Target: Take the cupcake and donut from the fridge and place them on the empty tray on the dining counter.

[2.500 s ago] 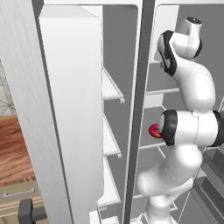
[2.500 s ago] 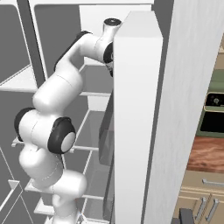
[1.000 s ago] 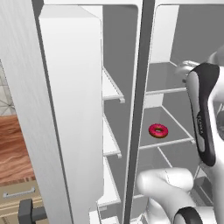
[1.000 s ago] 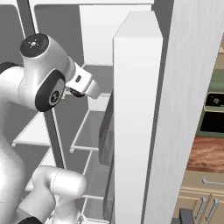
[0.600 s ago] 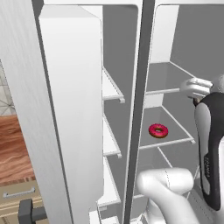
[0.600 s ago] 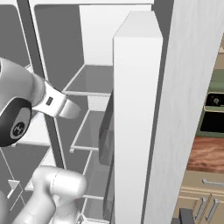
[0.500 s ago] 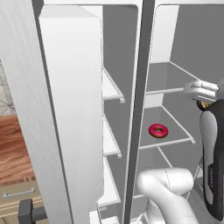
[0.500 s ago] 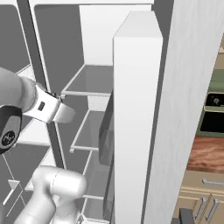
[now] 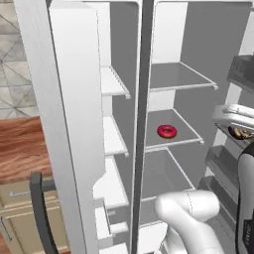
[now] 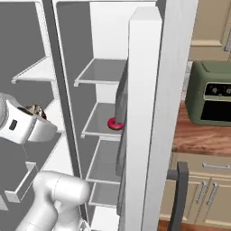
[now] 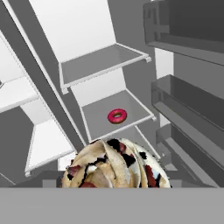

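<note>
The arm has pulled back out of the fridge (image 9: 163, 44) since 2.5 s ago, when its hand was high up by the top shelf. The gripper (image 9: 238, 130) now sits halfway up the right edge of the left base view, outside the shelves. It is clenched on the cupcake (image 11: 114, 165), which was already partly to be seen earlier.

The donut (image 9: 167, 131) has not moved: it lies alone on the middle shelf of the right-hand compartment, well apart from the gripper.

The hand view shows the cupcake close up, its swirled tan top with dark patches, with the donut far behind it. In the right base view the cupcake (image 10: 35, 110) is a small speck at the hand, and the door edge half hides the donut (image 10: 114, 123).
</note>
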